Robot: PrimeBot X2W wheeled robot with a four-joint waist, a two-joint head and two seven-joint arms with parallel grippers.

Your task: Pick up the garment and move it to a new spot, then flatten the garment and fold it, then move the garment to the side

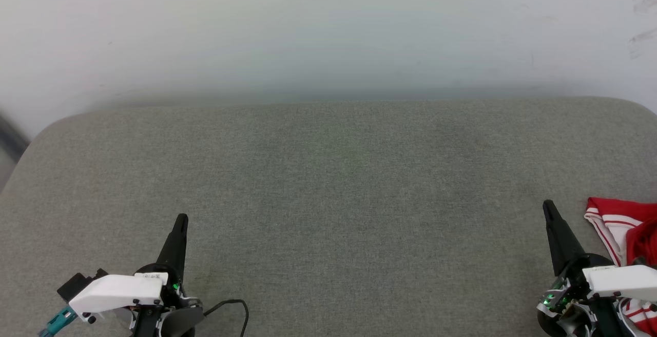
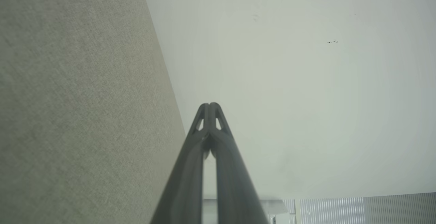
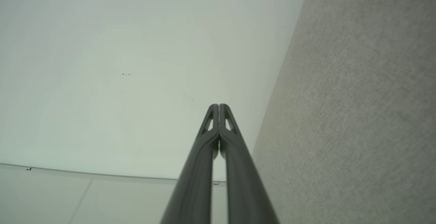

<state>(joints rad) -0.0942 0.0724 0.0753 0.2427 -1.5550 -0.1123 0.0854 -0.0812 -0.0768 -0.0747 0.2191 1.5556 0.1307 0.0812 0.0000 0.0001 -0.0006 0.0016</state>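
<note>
A: Left pincer (image 1: 180, 219) first: what has it got?
B: Nothing. Its fingers are pressed together, tips meeting, pointing over the bare grey cushion (image 1: 328, 188) toward the wall (image 1: 328, 29). It looks parked.
A: And the right pincer (image 1: 548, 205)?
B: The same: closed tight, empty, aimed the same way.
A: Where is the shirt (image 1: 616, 224)?
B: Just right of the right pincer, close beside its fingers. It passes under that wrist and runs out of view. It lies bunched, red with white striped trim.
A: Why this layout?
B: I judge the wide bare middle gives room for flattening and folding, and the right pincer sits nearest for the pick-up.
</note>
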